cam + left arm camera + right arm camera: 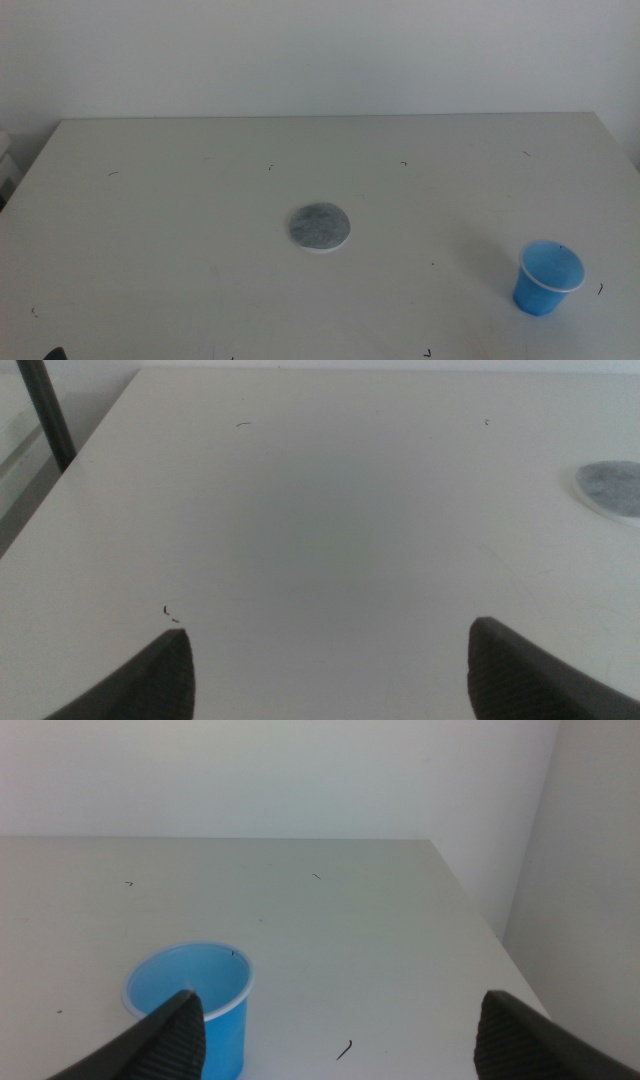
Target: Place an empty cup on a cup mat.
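Just a tip of the left hand shows in the middle view, with the small bright blue tapered plastic cup (548,278) upright at lower right and the flat round mottled grey cup mat (320,227) mid-frame, well apart on the white desk (180,200). Left wrist view: left hand (330,670) spread wide, holding nothing, mat at the right edge. Right wrist view: right hand (342,1038) wide open, empty, cup by one jaw. I'd centre the jaws around the cup first, then close gently.

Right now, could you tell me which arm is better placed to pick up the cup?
The right arm, probably. The cup stands upright near the table's right side, just ahead of the open right hand. The left hand sees only the cup mat.
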Robot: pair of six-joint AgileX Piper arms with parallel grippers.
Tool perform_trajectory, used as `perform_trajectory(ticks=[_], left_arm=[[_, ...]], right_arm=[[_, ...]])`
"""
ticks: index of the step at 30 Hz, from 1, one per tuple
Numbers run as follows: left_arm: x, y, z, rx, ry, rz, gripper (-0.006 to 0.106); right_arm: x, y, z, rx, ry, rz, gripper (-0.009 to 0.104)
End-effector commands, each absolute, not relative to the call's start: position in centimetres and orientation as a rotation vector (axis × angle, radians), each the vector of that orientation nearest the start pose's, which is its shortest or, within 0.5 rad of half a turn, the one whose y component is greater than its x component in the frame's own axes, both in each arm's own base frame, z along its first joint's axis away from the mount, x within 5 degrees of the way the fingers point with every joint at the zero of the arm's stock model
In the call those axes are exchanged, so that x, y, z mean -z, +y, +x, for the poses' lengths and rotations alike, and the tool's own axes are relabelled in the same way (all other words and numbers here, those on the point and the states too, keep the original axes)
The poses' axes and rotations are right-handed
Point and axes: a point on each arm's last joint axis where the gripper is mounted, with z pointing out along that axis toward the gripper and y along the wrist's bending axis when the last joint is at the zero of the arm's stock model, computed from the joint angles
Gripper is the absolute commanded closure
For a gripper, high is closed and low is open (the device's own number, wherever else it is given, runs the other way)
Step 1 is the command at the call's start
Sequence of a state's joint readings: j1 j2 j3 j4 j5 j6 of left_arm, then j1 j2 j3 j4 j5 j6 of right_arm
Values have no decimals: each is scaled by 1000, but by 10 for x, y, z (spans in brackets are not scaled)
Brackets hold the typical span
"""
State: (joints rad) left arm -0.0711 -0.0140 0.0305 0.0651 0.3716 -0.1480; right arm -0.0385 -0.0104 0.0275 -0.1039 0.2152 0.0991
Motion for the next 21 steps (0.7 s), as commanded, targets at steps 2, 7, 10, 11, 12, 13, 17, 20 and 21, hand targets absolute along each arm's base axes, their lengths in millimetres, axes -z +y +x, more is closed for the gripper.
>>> perform_trajectory(ticks=[2,7,10,11,12,13,17,20,21], left_arm=[[-179,-2,53,102,1787,-38,-5],[-179,-2,53,102,1787,-38,-5],[-179,-2,53,102,1787,-38,-5],[-179,-2,53,102,1787,-38,-5],[-179,-2,53,102,1787,-38,-5],[-179,-2,53,102,1787,-38,-5],[-179,-2,53,102,1787,-38,-5],[-179,-2,53,102,1787,-38,-5],[-179,-2,53,102,1787,-38,-5]], right_arm=[[-197,-3,54,29,1602,59,22],[-213,-3,50,-2,1642,91,22],[-225,-3,46,3,1684,95,22],[-231,-3,44,4,1689,96,22],[-236,-3,42,5,1703,97,22],[-240,-3,41,5,1716,99,22],[-257,-3,39,7,1739,103,22],[-271,-3,39,-5,1740,108,22],[-276,-3,40,-9,1749,110,22]])
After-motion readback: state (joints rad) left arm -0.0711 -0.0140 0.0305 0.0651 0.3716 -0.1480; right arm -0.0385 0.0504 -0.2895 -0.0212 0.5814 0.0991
